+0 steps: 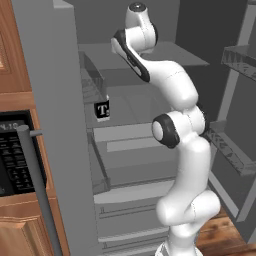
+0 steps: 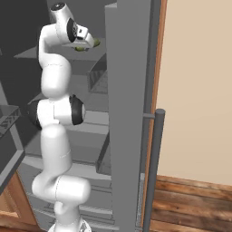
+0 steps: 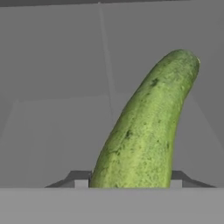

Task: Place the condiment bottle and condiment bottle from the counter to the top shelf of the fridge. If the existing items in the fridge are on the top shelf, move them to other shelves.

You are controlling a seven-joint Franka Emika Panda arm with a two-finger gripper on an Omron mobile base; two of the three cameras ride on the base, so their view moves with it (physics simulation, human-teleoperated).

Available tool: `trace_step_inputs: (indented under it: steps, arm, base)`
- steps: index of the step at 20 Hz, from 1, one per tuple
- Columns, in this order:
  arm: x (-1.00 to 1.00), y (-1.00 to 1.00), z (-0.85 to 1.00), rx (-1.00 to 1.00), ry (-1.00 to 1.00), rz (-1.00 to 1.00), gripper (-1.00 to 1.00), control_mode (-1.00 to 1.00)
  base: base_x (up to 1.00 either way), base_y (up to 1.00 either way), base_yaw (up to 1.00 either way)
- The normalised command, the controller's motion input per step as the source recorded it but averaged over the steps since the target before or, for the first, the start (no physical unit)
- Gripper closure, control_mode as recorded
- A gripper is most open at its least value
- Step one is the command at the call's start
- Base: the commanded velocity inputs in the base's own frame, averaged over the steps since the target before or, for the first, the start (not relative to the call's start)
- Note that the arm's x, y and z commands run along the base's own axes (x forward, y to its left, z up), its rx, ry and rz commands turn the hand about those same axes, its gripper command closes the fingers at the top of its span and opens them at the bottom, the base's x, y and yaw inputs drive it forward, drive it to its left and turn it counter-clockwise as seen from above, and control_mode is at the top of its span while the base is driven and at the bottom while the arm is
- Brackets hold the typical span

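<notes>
The tool straddled the green fruit at frame centre (grip unconfirmed); an off-centre pinch could squirt it loose.

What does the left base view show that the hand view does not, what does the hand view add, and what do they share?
Left base view: the black box marked T inside the fridge, and the fridge's bar handle. Hand view: a long green fruit close up, gripped by the hand. Shared: the grey fridge interior.
</notes>
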Motion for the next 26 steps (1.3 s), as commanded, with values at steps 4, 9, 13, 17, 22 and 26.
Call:
trace_step_inputs:
  steps: [4,9,13,17,22,26]
  arm:
    - [-0.1,-0.01,-0.03,0.0,0.0,0.0,1.0,-1.0]
    - [-0.76,0.0,-0.09,0.0,-0.05,0.05,1.0,-1.0]
    - [-0.86,0.01,-0.67,-0.03,-0.24,0.09,1.0,-1.0]
    - [-0.06,0.02,-0.88,-0.02,-0.54,0.04,1.0,-1.0]
    - [0.49,0.0,-0.9,0.0,-0.71,0.02,1.0,-1.0]
    - [-0.05,0.0,0.01,0.1,-0.56,0.03,1.0,-1.0]
  base:
    - [0.0,0.0,0.0]
    - [0.0,0.0,0.0]
    - [0.0,0.0,0.0]
    - [0.0,0.0,0.0]
    - [0.0,0.0,0.0]
    - [0.0,0.0,0.0]
